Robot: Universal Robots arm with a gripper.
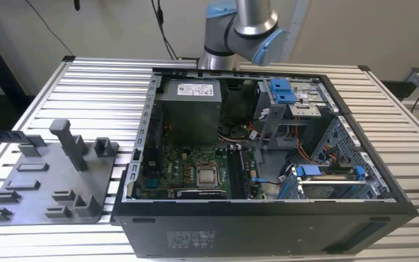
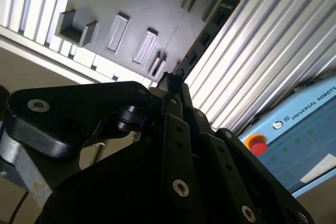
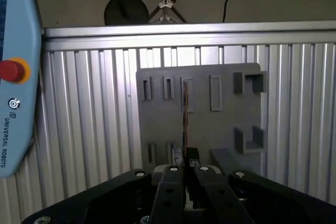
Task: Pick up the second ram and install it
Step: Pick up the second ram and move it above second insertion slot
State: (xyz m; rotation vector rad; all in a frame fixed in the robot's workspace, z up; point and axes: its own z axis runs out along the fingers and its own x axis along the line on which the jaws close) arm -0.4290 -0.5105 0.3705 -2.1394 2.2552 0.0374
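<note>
Pincer point(image 3: 187, 161) pinching one end of the second ram point(image 3: 185, 114), a long, thin, dark green-black memory stick, seen edge-on in both wrist views. Stick reaches out over the flat grey plastic holder plate point(image 3: 226, 124) with its slotted blocks. Plate lies on the ribbed aluminium table point(image 3: 94, 124), on the exterior view's left of the open black computer case point(image 1: 268, 224).

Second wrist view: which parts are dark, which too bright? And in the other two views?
In the second wrist view the gripper is almost black and the table slats shine; in the first wrist view glare lies on the slats beyond the plate, and the ram shows dark; in the exterior view the case is shaded inside.
</note>
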